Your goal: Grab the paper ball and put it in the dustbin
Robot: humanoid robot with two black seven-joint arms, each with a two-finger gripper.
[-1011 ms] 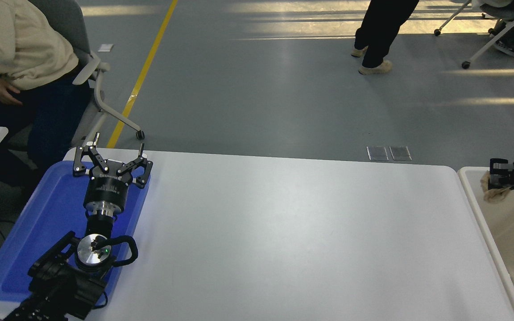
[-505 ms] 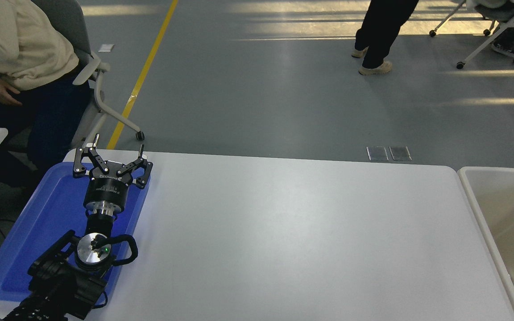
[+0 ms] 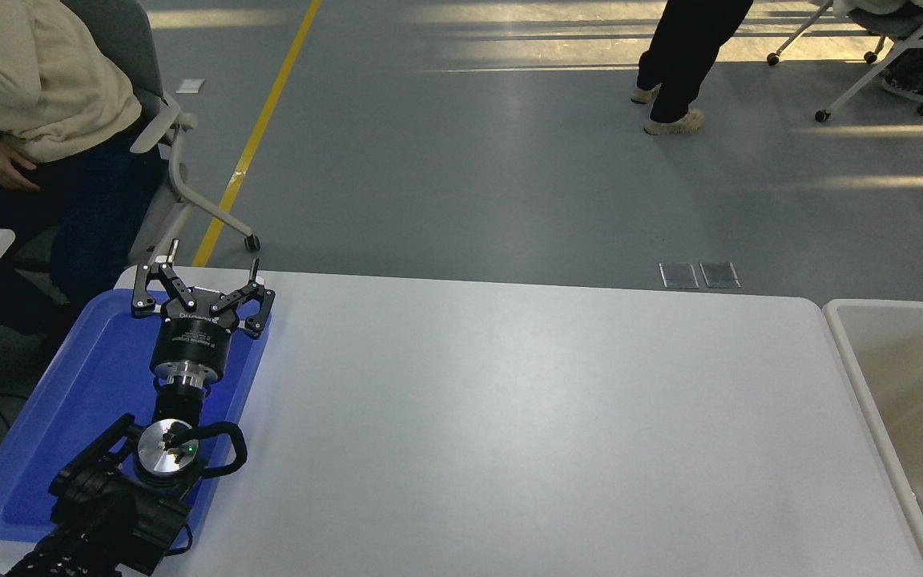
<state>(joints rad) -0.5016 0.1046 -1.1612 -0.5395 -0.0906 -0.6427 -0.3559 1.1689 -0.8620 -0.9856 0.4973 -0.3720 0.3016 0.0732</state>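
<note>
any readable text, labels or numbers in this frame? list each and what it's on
Nothing can be read for certain.
Left claw: a short pale print on the black body just below the fingers, too small and blurred to read.
Blue tray, white table, dustbin: no print visible.
Yellow floor line: a marking, no text.

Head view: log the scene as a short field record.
left gripper: open, parked over the blue tray
right gripper: not in view
paper ball: not visible
dustbin: at the table's right end, visible part holds nothing
table: white
people: seated person far left; standing person beyond
</note>
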